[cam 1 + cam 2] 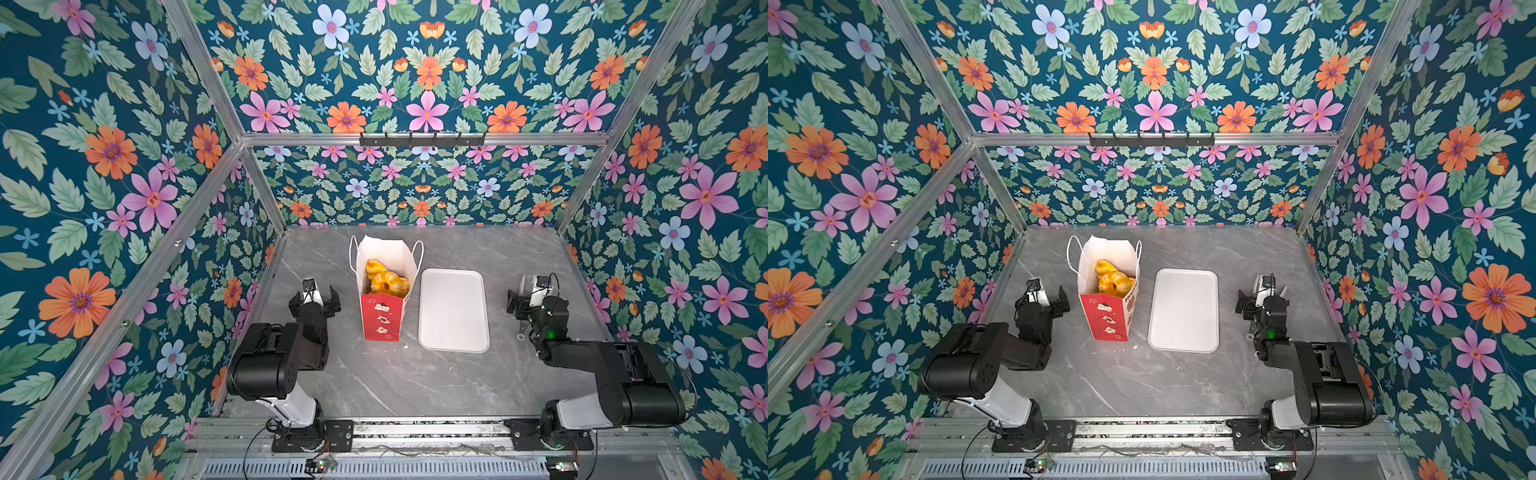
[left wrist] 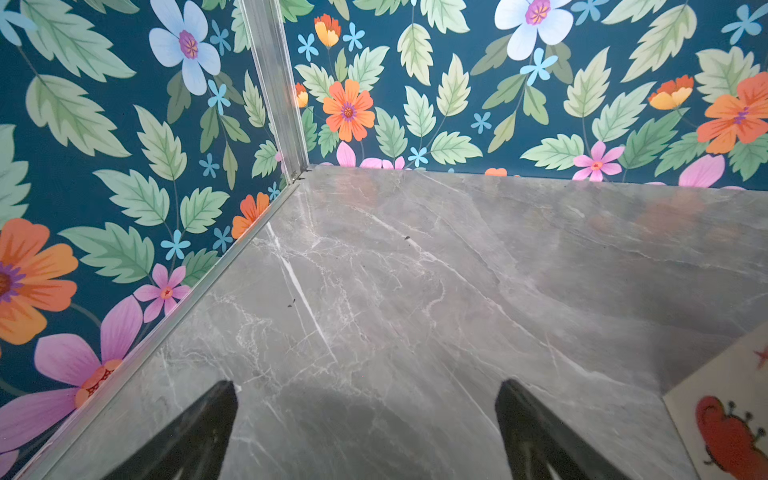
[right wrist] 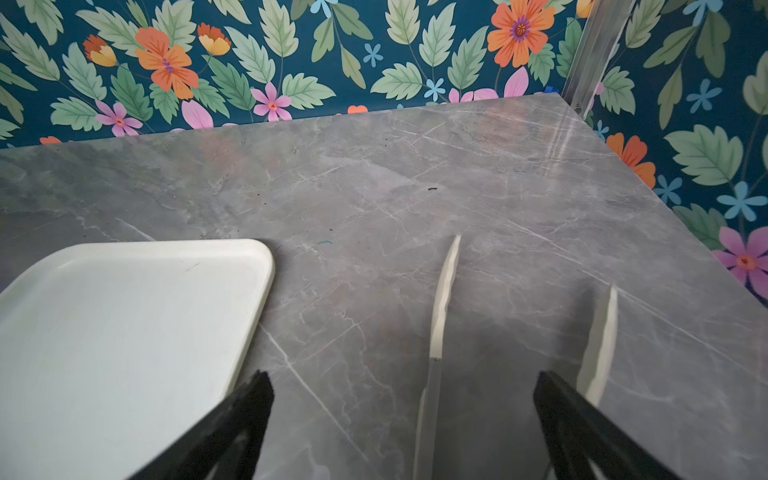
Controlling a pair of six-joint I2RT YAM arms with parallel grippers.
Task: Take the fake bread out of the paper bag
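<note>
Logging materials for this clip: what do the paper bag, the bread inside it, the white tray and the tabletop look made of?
Paper bag: thin matte paper, creased folds, cord handles.
Fake bread: glossy, probably plastic or foam; shiny highlights.
White tray: smooth, likely moulded plastic; rounded rim.
Tabletop: grey marble-look, veined, faintly reflective; stone or laminate unclear.

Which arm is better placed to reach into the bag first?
Left, probably: the left pincer, open, sits beside the paper bag holding the fake bread; the right pincer is beyond the tray.

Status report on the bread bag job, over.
Left gripper open, empty, beside paper bag. Right gripper open, empty, near tray. Fake bread inside bag, none out. Bag mouth unobstructed.
</note>
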